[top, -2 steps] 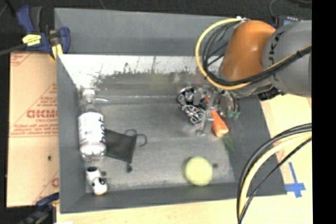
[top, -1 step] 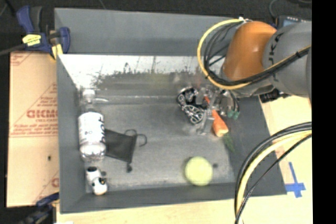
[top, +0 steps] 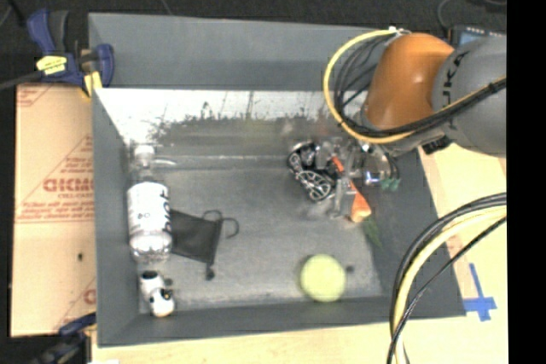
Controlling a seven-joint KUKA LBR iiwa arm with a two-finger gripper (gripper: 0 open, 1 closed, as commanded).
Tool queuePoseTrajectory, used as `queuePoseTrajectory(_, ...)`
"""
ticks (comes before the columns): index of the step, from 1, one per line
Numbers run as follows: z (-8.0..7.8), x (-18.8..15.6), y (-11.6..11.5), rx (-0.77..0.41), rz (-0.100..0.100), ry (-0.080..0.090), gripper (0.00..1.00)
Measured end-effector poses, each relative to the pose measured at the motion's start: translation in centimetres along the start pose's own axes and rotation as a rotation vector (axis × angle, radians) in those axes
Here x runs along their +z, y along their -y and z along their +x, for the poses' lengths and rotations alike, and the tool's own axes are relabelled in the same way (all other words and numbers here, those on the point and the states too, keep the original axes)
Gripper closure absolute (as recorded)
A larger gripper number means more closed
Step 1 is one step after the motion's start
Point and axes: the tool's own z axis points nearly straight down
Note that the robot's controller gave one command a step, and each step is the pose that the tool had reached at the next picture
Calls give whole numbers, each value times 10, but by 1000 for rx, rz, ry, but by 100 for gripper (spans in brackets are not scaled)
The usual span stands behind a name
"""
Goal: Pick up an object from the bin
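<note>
Orange with a green end, a small carrot-like piece (top: 362,205) lay on the floor of the grey bin (top: 256,213), at about 3 o'clock from the bin's middle. The gripper (top: 346,193) hung right over this spot, with the piece just beside it at its 4 o'clock. Whether the gripper was open or closed, or had hold of anything, I could not tell. At the gripper's 10 o'clock, close against it, sat a black-and-white tangle (top: 310,170) of looped stuff.

Farther out, a yellow-green ball (top: 323,278) rested at the bin's 5 o'clock, well apart from the gripper. A black pouch (top: 194,235) lay at 8 o'clock, touching a clear plastic bottle (top: 148,216) lying along the 9 o'clock wall. A small white-and-black figure (top: 158,295) stood in the 7 o'clock corner.
</note>
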Motion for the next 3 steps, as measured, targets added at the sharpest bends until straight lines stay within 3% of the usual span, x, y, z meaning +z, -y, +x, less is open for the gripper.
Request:
queuePoseTrajectory(1, -2, 28, 24, 262, 1, -1, 100)
queuePoseTrajectory(3, -1, 25, 23, 270, 1, 0, 100)
